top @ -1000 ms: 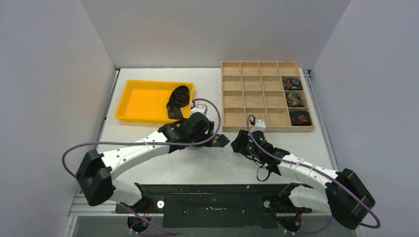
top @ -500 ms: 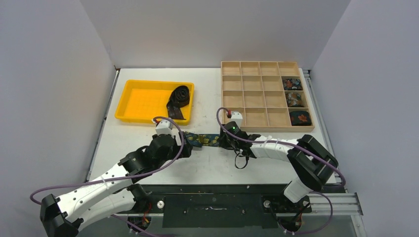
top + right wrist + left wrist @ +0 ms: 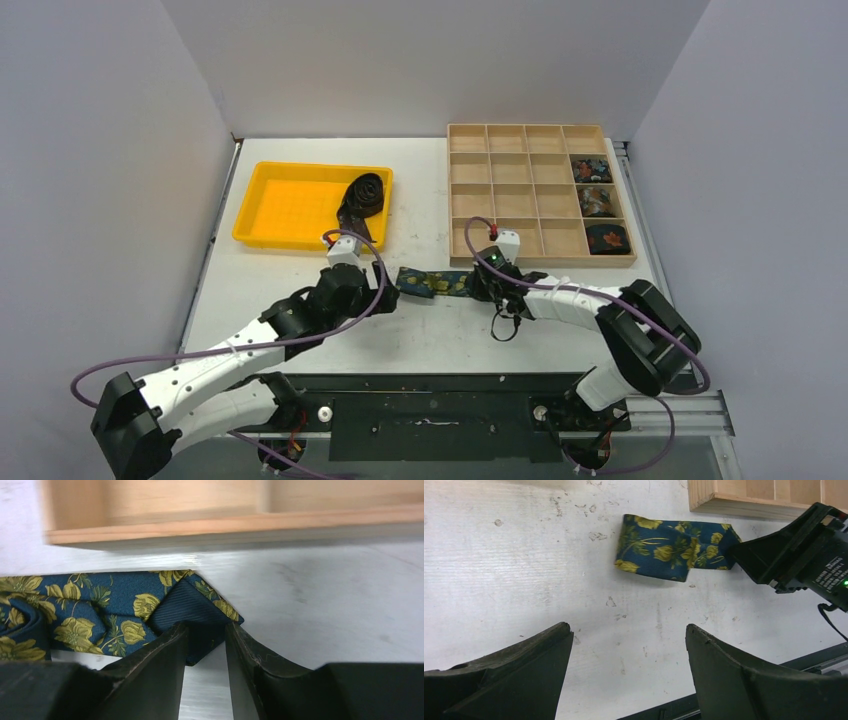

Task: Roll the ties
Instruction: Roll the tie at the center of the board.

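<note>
Checking in on the tie rolling: the right tool (image 3: 206, 630) is pinched onto the pointed tip of the floral tie (image 3: 669, 555). Its two fingers are nearly together with the navy fabric caught between them. That tie (navy with yellow flowers) lies on the white surface (image 3: 430, 335) just in front of the near-left corner of the wooden box (image 3: 560, 261). It runs leftward away from the box as a short strip with a few folds in it, so it's not a neat coil.

The left tool (image 3: 629, 630) sits further left of the box than the tie does. Its jaws are spread wide with nothing between them, over bare surface. It's near the tie's free end but not touching it.

Inside the box, the rightmost column holds three rolled ties (image 3: 596, 201), one per compartment in the three cells nearest the arms. Well to the left of the box there's a yellow tray (image 3: 290, 205) with a black tie (image 3: 362, 200) at the end closest to the box. That one is loosely coiled, with a tail trailing toward the tray's near edge.
</note>
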